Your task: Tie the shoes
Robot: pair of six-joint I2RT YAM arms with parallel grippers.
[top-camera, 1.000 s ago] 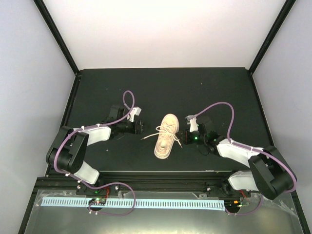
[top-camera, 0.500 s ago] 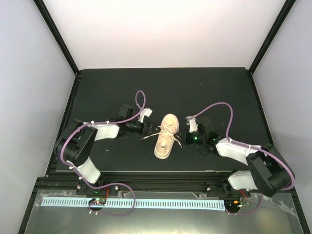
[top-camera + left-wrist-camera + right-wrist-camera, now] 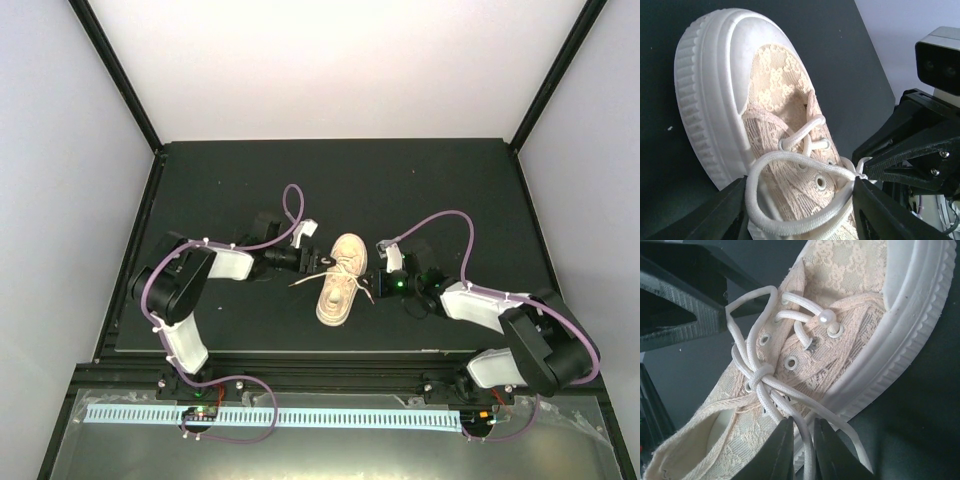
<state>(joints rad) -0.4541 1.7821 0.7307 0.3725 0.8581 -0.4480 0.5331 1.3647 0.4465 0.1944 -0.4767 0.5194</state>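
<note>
The beige sneaker [image 3: 340, 287] lies mid-table, toe towards the far edge, its cream laces crossed in a knot [image 3: 760, 375]. My left gripper [image 3: 318, 262] is at the shoe's left side, open. In the left wrist view its jaws [image 3: 801, 189] stand wide on either side of a lace loop [image 3: 790, 159] lying over the shoe's [image 3: 775, 85] eyelets. My right gripper [image 3: 373, 284] is at the shoe's right side. In the right wrist view it [image 3: 803, 422] is pinched on a lace strand [image 3: 808, 447] that runs from the knot over the sole of the shoe [image 3: 850, 285].
The black table mat [image 3: 450, 190] is fenced by white walls with black corner posts. Purple cables [image 3: 290, 205] arch above both wrists. An aluminium rail [image 3: 320, 415] runs along the near edge. The two grippers face each other across the shoe, a few centimetres apart.
My left arm has swung right from beside the shoe until its open jaws reach the laces. The right gripper and the shoe have hardly moved.
</note>
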